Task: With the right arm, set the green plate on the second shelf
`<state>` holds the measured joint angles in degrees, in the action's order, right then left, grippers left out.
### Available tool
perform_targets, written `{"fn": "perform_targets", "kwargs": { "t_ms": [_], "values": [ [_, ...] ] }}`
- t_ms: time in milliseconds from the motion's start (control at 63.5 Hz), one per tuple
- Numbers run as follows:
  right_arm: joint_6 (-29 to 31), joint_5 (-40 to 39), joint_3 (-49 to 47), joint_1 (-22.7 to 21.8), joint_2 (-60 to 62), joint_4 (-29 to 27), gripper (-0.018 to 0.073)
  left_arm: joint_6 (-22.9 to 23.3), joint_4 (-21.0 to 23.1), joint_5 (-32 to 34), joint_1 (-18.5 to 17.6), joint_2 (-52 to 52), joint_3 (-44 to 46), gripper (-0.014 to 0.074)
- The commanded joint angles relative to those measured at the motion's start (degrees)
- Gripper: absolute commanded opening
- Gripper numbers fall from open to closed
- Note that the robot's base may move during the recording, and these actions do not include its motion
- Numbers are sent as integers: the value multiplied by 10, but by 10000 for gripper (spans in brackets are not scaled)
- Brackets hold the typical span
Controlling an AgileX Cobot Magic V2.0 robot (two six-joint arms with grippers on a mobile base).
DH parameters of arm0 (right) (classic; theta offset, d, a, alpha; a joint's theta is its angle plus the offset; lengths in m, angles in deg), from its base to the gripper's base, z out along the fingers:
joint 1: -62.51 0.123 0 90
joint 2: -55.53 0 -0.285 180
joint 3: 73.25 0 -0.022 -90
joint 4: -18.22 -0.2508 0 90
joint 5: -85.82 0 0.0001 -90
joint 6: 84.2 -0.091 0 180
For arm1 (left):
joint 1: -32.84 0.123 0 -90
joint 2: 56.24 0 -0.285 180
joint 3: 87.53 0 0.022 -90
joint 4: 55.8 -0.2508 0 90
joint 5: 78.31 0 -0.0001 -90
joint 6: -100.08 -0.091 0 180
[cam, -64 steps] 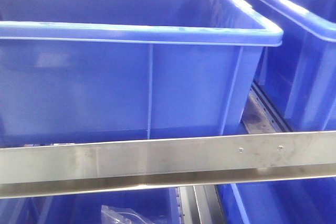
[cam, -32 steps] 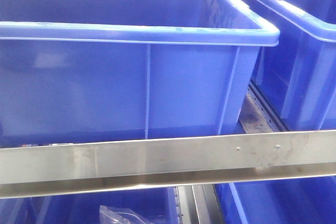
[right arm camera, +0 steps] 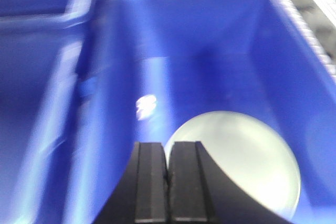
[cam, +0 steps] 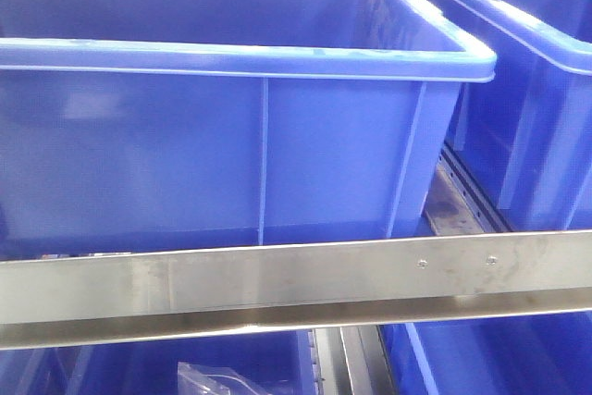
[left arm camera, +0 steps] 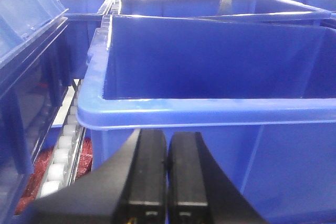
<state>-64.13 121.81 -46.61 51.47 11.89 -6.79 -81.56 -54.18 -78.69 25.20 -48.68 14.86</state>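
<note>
The green plate [right arm camera: 244, 161] is held up over a blue bin [right arm camera: 210, 51] in the right wrist view, pale and round, low and right of centre. My right gripper [right arm camera: 167, 148] is shut on the plate's left rim, held above the bin. My left gripper [left arm camera: 167, 140] is shut and empty in front of the outer wall of another blue bin [left arm camera: 210, 114]. Neither the plate nor any gripper shows in the front view.
The front view shows a blue bin [cam: 231, 136] on a shelf behind a steel rail [cam: 296, 279], a second blue bin [cam: 536, 90] to its right, and more bins with a clear bag [cam: 217, 381] below. White rollers [left arm camera: 60, 153] run left of the left gripper.
The front view has wobbled sideways by a few pixels and come back. Nothing else has visibly changed.
</note>
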Motion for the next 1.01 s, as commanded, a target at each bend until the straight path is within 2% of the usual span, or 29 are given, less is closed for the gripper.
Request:
{"fn": "perform_targets", "kwargs": {
  "t_ms": [0,157,299,520,598,709,992],
  "values": [
    [2,13,-8,-1,46,-15,52,1,3,48,-1,-10,-23,130],
    [1,39,4,25,80,-77,52,1,3,48,-1,-10,-23,130],
    [1,51,4,32,81,-94,52,1,3,48,-1,-10,-23,130],
    [1,-95,23,32,74,-88,52,1,3,48,-1,-10,-23,130],
    [1,-180,53,32,72,-105,52,1,3,48,-1,-10,-23,130],
    [1,-258,107,32,80,-119,52,1,3,48,-1,-10,-23,130],
    [1,-264,216,32,161,-98,52,1,3,48,-1,-10,-23,130]
  ]
}}
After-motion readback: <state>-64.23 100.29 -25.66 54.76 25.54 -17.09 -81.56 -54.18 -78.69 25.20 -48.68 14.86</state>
